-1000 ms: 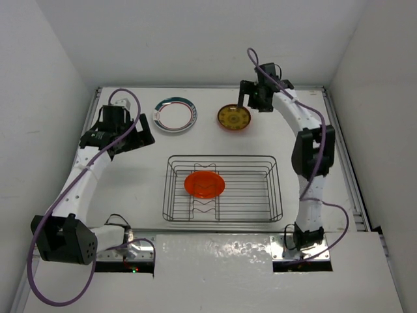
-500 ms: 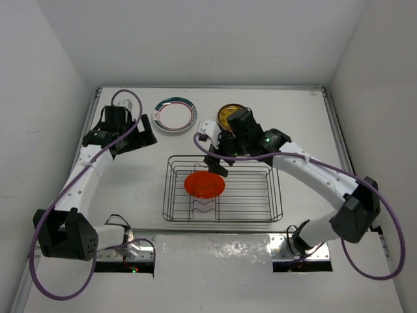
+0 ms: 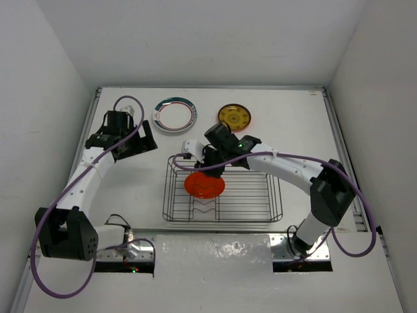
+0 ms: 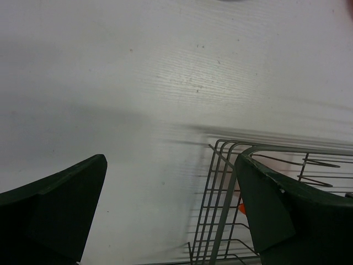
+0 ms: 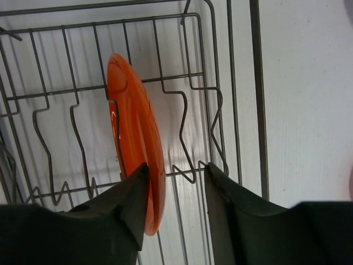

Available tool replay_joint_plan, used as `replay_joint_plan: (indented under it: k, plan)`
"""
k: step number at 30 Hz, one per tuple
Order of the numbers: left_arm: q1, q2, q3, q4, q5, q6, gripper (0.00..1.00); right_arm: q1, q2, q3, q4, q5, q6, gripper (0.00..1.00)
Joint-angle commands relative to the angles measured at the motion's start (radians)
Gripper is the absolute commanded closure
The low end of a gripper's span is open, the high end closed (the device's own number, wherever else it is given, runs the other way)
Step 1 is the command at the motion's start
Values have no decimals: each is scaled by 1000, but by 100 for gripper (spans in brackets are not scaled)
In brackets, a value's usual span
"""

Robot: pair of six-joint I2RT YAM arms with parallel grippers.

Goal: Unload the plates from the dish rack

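An orange plate [image 3: 204, 185] stands on edge in the zigzag dividers of the dark wire dish rack [image 3: 274, 195]. My right gripper [image 3: 210, 166] hangs over the plate's far rim. In the right wrist view the gripper [image 5: 176, 168] is partly closed, and the plate [image 5: 135, 138] has its rim against the inner face of the left finger [image 5: 124, 212]. A clear gap separates the plate from the right finger [image 5: 234, 212]. My left gripper [image 3: 142, 142] is wide open and empty [image 4: 171, 160] over bare table, just left of the rack's corner [image 4: 223, 210].
Two more plates lie flat on the table behind the rack: a white one with a teal ring [image 3: 174, 114] and a yellow patterned one with an orange rim [image 3: 234, 117]. Walls close in the table on the left, back and right.
My right arm swung from the yellow plate at the back down to the rack's orange plate, and its jaws narrowed. The left arm barely shifted.
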Motion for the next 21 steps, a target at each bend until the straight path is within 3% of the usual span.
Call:
replay_joint_plan:
  k: [1,5,10,14,17,21]
  plan:
    - [9,-34,-17,38,-17,3,0,7,-10,-2,50,15,-17,62]
    - [9,-34,-24,41,-25,6,0,7,-36,-5,47,72,-23,74]
    - [10,-25,-18,51,-26,3,0,5,-90,38,12,139,-20,78]
    - [10,-11,-6,51,-25,3,0,5,-113,142,-52,100,-22,86]
    - [10,-6,3,52,-31,3,0,5,-136,248,-114,104,-9,100]
    - [10,-5,11,51,-46,-4,0,-99,-196,302,-44,142,79,100]
